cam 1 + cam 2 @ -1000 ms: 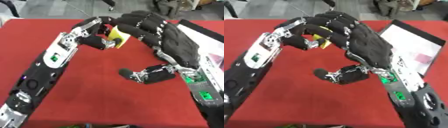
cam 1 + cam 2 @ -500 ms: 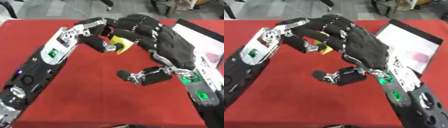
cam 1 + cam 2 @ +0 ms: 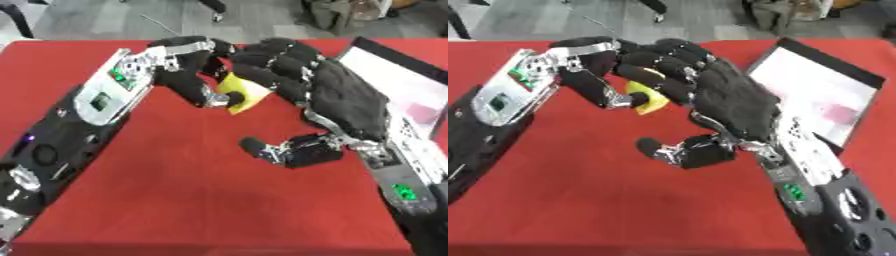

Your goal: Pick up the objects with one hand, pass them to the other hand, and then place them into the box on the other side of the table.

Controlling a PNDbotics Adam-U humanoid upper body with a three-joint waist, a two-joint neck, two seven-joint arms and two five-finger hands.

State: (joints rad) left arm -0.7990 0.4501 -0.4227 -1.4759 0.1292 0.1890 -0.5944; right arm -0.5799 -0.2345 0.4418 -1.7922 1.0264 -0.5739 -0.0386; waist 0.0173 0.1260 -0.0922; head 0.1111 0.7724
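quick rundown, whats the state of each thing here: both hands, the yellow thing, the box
left hand: fingers curled round the yellow object
yellow object: held above the table, between both hands
right hand: fingers stretched out beside the object, thumb out, apart from it
box: open, on the robot's right, something pink inside

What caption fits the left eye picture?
Left hand and right hand meet around a yellow object above the red table.
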